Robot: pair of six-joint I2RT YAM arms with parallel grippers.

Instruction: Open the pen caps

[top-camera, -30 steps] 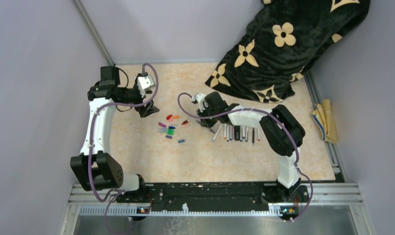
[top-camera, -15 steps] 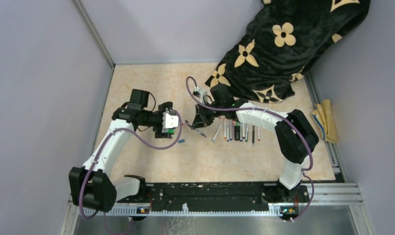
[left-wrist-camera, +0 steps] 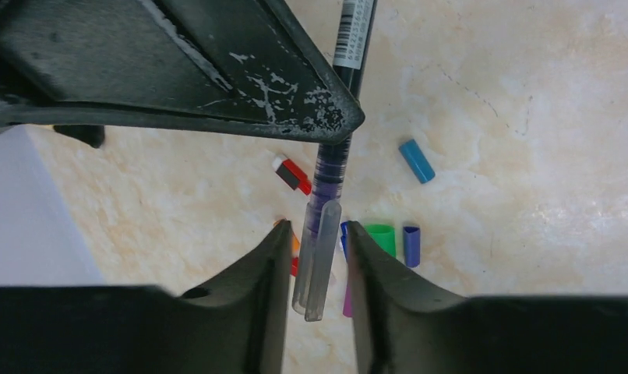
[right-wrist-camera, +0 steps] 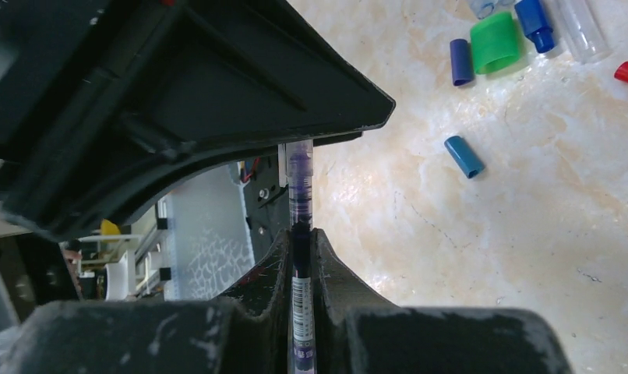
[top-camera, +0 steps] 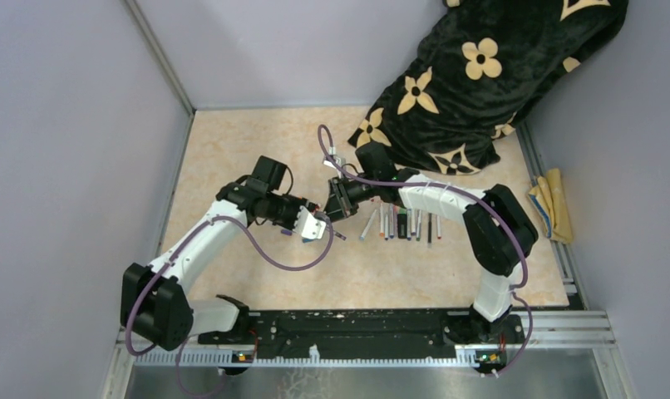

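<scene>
Left wrist, lower centre: my half-open left claw (left-wrist-camera: 319, 230) straddles the clear cap (left-wrist-camera: 317, 273) while my right claw (right-wrist-camera: 301, 238) clamps the pen (right-wrist-camera: 298, 195) for pulling.

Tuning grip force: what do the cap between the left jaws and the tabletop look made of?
Cap: clear, glossy plastic, probably; the purple pen and the surface below show through it. Tabletop: smooth beige marbled surface with faint sheen, perhaps laminate or vinyl.

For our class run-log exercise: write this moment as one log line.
right gripper: shut on pen | left gripper: open, astride clear cap, narrow gaps | cap: not yet off | loose caps: on table
</scene>
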